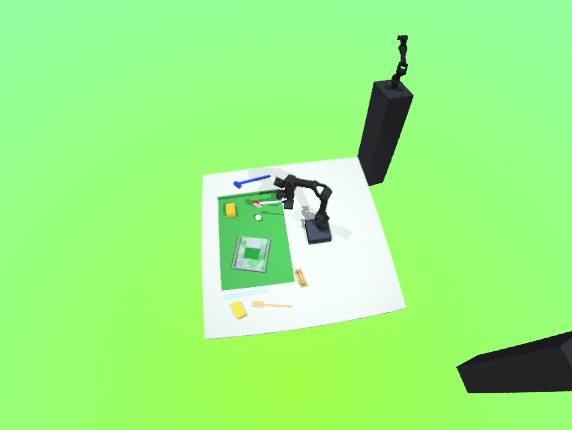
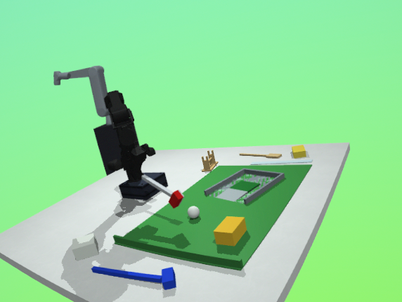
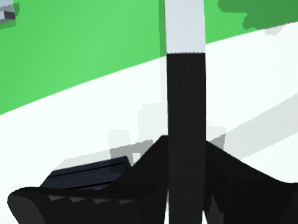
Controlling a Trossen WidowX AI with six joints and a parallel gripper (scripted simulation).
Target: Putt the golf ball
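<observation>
- Putter (image 1: 264, 202) first, seen from overhead: its red head hangs over the near end of the green mat (image 1: 270, 270), just short of the white golf ball (image 1: 258, 217). The gripper (image 1: 286, 199) is clamped on the dark grip end at the mat's edge. A yellow block (image 1: 231, 209) sits on the mat to one side of the ball, and the grey-walled ramp with the raised green (image 1: 251, 253) lies further down the mat, well apart from the ball.

- From the side view the putter (image 2: 161, 191) slants down from the gripper (image 2: 138, 175), the red head (image 2: 176, 199) held just above the mat (image 2: 274, 200) and near the golf ball (image 2: 193, 211) without touching it. The ball rests between the red head and the yellow block (image 2: 230, 230). A blue putter (image 2: 135, 275) lies on the white table (image 2: 316, 225) beyond the mat's low lip, and a pale cube (image 2: 85, 246) sits close by.

- At the wrist, the black fingers pinch the putter's dark handle (image 3: 185, 143), with its white shaft running up over the table's white and onto green. Neither the red head nor the ball shows here.
</observation>
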